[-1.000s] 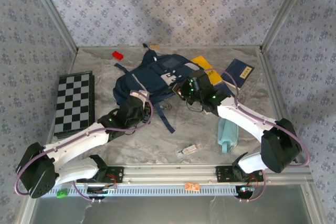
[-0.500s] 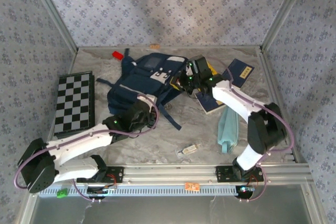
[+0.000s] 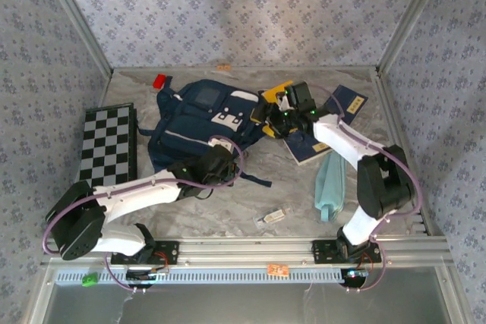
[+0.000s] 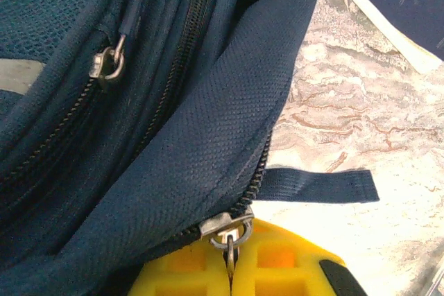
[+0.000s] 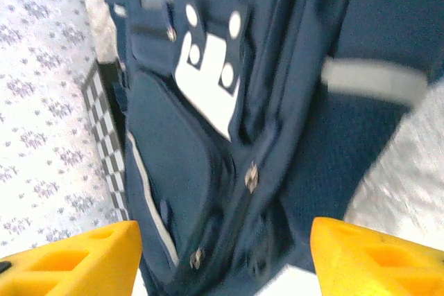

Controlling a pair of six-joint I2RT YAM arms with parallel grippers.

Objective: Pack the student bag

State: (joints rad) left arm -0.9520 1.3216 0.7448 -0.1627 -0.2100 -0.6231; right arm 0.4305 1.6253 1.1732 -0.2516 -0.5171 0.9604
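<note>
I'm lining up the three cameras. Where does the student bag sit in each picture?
Top external: student bag just left of centre.
Left wrist: student bag across the upper left, its zipper pull pinched by the left gripper.
Right wrist: student bag across the middle, top to bottom.
Shared landmark: white patch with dots, top external and right wrist.

Left gripper (image 4: pixel 232 275) has 0 gap: jaws pinched together on a zipper pull (image 4: pixel 229 232), and the student bag (image 4: pixel 173 136) walls off everything ahead and left of them. Right of those jaws it's table (image 4: pixel 347 126), with 1 loose strap (image 4: pixel 319 185) lying across it and a dark blue book further off. Right gripper (image 5: pixel 223 240) jaws stand wide apart, bag fabric straight ahead between them, checkerboard (image 5: pixel 104 136) further off to their left.
</note>
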